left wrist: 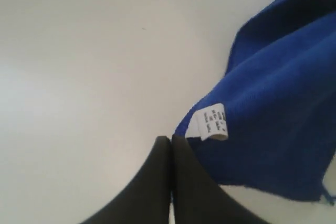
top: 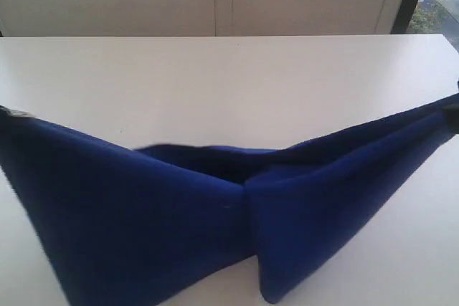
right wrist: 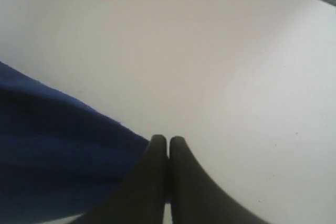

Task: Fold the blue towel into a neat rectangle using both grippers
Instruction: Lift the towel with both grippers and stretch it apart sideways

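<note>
Left end effector (left wrist: 171, 140) pinched together on the blue towel (top: 179, 227) beside its white tag (left wrist: 212, 123); right end effector (right wrist: 168, 141) clamped on the opposite end. Slung between both, sagging and creased mid-span over the counter (top: 229, 84). Could slip from such shallow bites, or fold crooked under uneven pull.
</note>
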Controlling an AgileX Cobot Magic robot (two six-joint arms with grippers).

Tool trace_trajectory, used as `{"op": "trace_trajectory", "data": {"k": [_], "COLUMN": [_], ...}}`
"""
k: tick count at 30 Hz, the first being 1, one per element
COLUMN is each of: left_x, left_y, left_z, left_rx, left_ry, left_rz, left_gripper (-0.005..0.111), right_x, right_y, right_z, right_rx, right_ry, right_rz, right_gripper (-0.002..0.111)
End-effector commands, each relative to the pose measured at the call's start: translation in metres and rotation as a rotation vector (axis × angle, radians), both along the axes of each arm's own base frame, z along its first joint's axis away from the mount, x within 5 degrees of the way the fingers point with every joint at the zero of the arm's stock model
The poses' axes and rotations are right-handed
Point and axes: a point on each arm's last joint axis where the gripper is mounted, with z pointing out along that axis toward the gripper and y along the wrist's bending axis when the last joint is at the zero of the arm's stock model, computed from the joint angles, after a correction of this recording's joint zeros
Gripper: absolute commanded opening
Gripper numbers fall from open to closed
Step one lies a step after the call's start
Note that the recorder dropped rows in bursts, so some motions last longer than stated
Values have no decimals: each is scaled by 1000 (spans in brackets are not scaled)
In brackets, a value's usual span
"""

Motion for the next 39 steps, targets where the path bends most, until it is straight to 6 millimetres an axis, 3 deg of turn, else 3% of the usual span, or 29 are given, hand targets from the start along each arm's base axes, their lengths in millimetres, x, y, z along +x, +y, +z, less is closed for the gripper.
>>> {"op": "trace_trajectory", "data": {"k": [1,6,12,17,21,28,34,39], "left_x": [-29,-59,-91,-89,-69,-16,39,81], "left_y": [22,43,56,58,55,34,10,12], "left_z": [8,13,19,20,19,3,-52,-87], "left_rx": [-19,-40,-109,-108,-44,130,269,331], "left_ry": [-6,-6,-95,-100,-99,-60,-38,-48], "left_rz": [32,34,-80,-56,55,157,219,272], "left_gripper": [0,0,0,0,0,0,0,0], "right_x": [-30,-72,-129,-137,-109,-32,42,89], "right_y": [-5,-10,-17,-19,-21,-14,-5,-2], "right_z": [15,29,41,38,30,13,-25,-64], "right_rx": [2,-43,-81,-100,-114,-58,-97,-125], "right_ry": [-91,-199,-382,-366,-242,-93,41,91], "right_rz": [-18,15,38,32,-32,-91,-59,-79], "right_gripper": [0,0,0,0,0,0,0,0]}}
